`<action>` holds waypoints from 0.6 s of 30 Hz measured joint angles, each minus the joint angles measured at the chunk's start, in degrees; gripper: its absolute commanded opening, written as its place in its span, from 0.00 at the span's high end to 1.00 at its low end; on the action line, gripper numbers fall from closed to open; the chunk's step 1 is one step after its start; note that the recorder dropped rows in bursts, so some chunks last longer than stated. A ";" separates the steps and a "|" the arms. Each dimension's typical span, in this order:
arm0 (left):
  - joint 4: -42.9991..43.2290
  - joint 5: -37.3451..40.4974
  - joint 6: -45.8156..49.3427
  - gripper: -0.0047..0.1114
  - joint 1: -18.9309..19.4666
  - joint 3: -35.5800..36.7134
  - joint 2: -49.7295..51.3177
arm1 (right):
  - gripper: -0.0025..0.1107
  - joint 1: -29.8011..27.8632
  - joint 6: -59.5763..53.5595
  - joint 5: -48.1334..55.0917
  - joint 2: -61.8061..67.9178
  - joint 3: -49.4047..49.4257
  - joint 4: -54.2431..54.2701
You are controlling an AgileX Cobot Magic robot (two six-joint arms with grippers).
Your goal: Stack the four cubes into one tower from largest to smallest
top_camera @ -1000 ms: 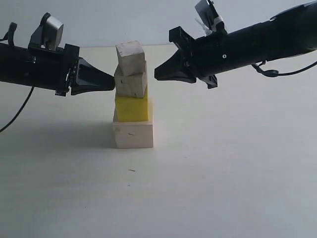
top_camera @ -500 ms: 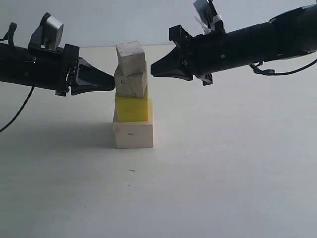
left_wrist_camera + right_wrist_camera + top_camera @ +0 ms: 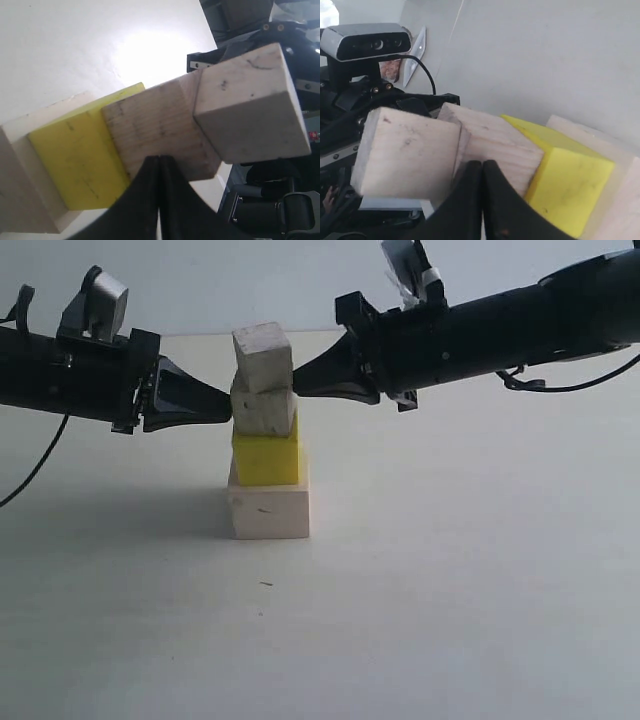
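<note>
The tower stands mid-table: a large pale wood cube (image 3: 269,508) at the base, a yellow cube (image 3: 266,458) on it, a speckled tan cube (image 3: 264,411) above, and a greyish-white cube (image 3: 262,356) on top, turned askew. My left gripper (image 3: 229,407) is shut, its tip against the tan cube's left side (image 3: 159,134). My right gripper (image 3: 296,386) is shut too, its tip at the right side near the joint between the tan cube (image 3: 492,142) and the top cube (image 3: 407,150).
A white tabletop (image 3: 450,570) surrounds the tower. The two black arms reach in from either side at the tower's upper height. A small dark speck (image 3: 265,584) lies in front of the base.
My right gripper has moved left and slightly up until its tip meets the tower. The top cube has shifted a little. The left gripper has stayed still.
</note>
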 measured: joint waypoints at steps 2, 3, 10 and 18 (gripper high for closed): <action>0.00 0.00 0.00 0.96 0.00 0.00 0.00 | 0.98 0.60 -0.65 -0.75 0.00 0.00 0.10; 0.00 0.00 0.00 0.96 0.00 0.00 0.00 | 0.98 0.74 -0.90 -1.34 0.00 0.00 0.10; 0.00 0.00 -0.10 0.96 0.00 0.00 0.00 | 0.98 1.02 -0.87 -3.10 0.00 0.00 0.14; 0.11 0.00 -0.10 0.96 0.00 0.00 0.00 | 0.98 1.02 -0.87 -3.34 0.00 0.00 0.14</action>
